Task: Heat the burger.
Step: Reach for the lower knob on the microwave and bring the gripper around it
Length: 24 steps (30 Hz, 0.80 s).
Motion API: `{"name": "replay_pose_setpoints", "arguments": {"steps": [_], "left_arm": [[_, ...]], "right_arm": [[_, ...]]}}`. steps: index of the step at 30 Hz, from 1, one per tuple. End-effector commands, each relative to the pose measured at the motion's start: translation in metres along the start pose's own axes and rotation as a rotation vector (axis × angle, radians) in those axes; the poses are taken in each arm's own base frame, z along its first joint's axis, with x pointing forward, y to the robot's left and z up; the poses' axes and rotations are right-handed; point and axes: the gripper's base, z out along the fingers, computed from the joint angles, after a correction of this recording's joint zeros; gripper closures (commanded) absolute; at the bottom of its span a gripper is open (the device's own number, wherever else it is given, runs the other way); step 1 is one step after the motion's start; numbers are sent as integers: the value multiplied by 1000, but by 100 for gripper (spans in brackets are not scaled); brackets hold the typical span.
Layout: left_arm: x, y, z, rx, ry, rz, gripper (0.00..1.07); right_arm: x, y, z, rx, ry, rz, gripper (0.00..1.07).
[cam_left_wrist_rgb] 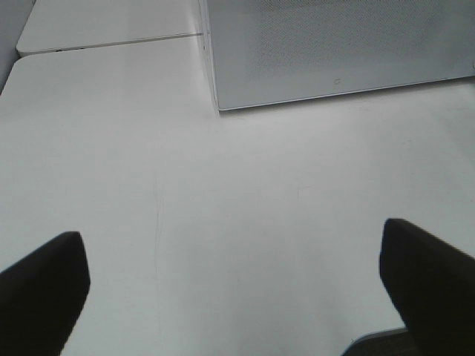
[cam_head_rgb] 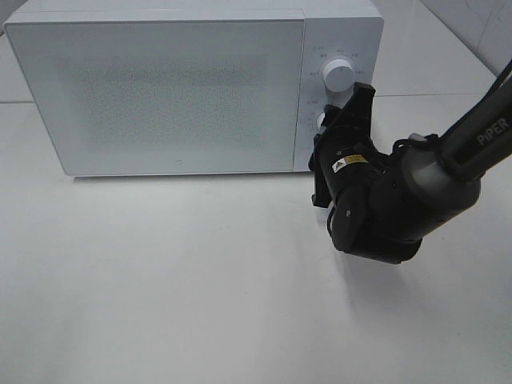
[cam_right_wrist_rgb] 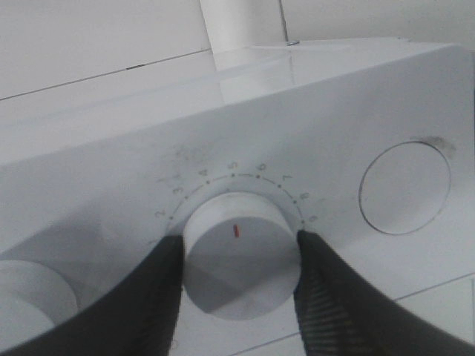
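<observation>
The burger is out of view; the white microwave (cam_head_rgb: 160, 88) stands with its door closed. My right gripper (cam_head_rgb: 324, 140) reaches the control panel and is shut on the lower dial (cam_right_wrist_rgb: 241, 252). One finger (cam_right_wrist_rgb: 148, 289) presses one side of the dial and the other finger (cam_right_wrist_rgb: 334, 289) the opposite side. The dial's red mark points at the numbered scale. My left gripper (cam_left_wrist_rgb: 236, 278) hovers open over the bare table (cam_left_wrist_rgb: 223, 185) in front of the microwave's corner (cam_left_wrist_rgb: 219, 104), with nothing between its fingers. It does not show in the exterior view.
A second, upper dial (cam_head_rgb: 337, 76) sits above the gripped one on the panel. A flat round button (cam_right_wrist_rgb: 404, 187) lies beside the dial. The right arm (cam_head_rgb: 416, 184) comes in from the right edge. A white table (cam_head_rgb: 160, 280) spreads in front of the microwave.
</observation>
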Motion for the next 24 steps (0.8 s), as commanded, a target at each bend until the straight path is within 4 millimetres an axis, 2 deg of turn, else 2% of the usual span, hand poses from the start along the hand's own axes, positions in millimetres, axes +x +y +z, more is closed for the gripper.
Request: {"name": "replay_pose_setpoints", "arguments": {"steps": [1, 5, 7, 8, 10, 11, 13, 14, 15, 16, 18, 19, 21, 24], "left_arm": [[1, -1, -4, 1, -37, 0, 6], [1, -1, -4, 1, -37, 0, 6], [1, -1, -4, 1, -37, 0, 6], [1, -1, -4, 1, -37, 0, 6], [1, -1, -4, 1, -37, 0, 6], [1, -1, -4, 1, -37, 0, 6], [1, -1, -4, 1, -37, 0, 6], [1, -1, -4, 1, -37, 0, 6], [1, -1, -4, 1, -37, 0, 6], [1, -1, -4, 1, -37, 0, 6], [1, -1, -4, 1, -37, 0, 6], [1, -1, -4, 1, -37, 0, 6], [1, -1, -4, 1, -37, 0, 6], [1, -1, -4, 1, -37, 0, 6]], "right_arm": [[-6, 15, 6, -113, -57, 26, 98], [-7, 14, 6, -105, -64, 2, 93], [-7, 14, 6, -105, -65, 1, 86], [-7, 14, 6, -105, -65, 1, 86], [-7, 14, 6, -100, -68, -11, 78], [-7, 14, 6, -100, -68, -11, 78], [-7, 13, 6, -93, -71, -37, 66], [-7, 13, 6, -93, -71, -37, 66], [-8, 13, 6, -92, -79, -57, 58], [-8, 13, 6, -92, -79, -57, 58], [-8, 13, 6, -89, -80, -84, 44], [-8, 13, 6, -89, -80, -84, 44], [-4, 13, 5, -50, -49, -95, 29], [-3, 14, 4, -46, -32, -102, 27]]}}
